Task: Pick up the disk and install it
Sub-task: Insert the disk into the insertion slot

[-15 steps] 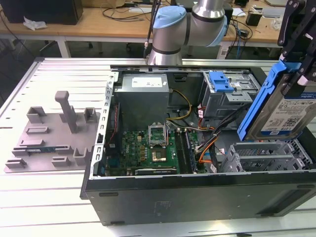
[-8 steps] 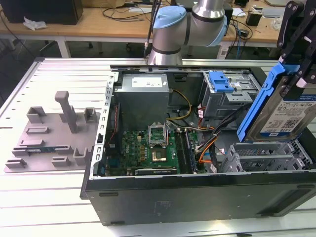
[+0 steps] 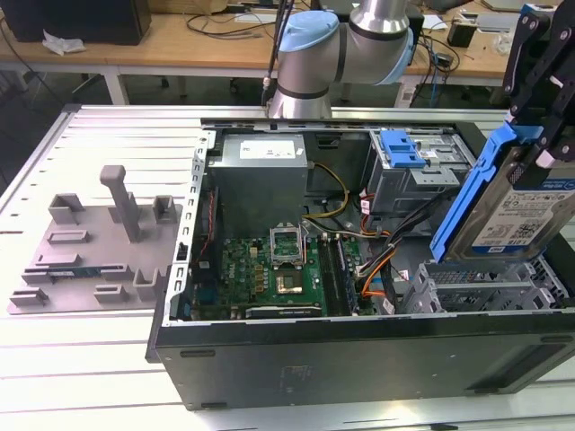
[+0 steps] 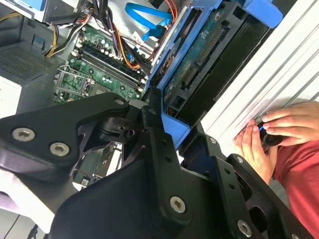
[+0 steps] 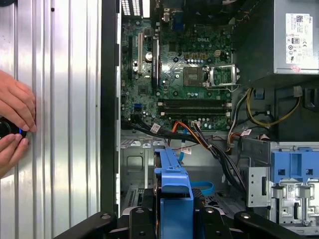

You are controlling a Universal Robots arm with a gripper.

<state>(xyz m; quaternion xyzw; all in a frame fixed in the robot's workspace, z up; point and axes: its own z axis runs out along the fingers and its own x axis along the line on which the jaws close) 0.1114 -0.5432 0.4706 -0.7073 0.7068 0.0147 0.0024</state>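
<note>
Hanging tilted, the disk (image 3: 526, 211) is pinched by its blue bracket in the gripper (image 3: 542, 148), whose jaws are clamped on its upper end. Its lower end is just above the metal drive cage (image 3: 485, 283), directly beneath the jaws inside the open computer case (image 3: 359, 355). Farther from the jaws lie the motherboard (image 3: 269, 269) and, outside the case, the grey fixture tray (image 3: 90, 242); a person's hands (image 5: 15, 119) rest on the slatted table (image 5: 65, 99).
</note>
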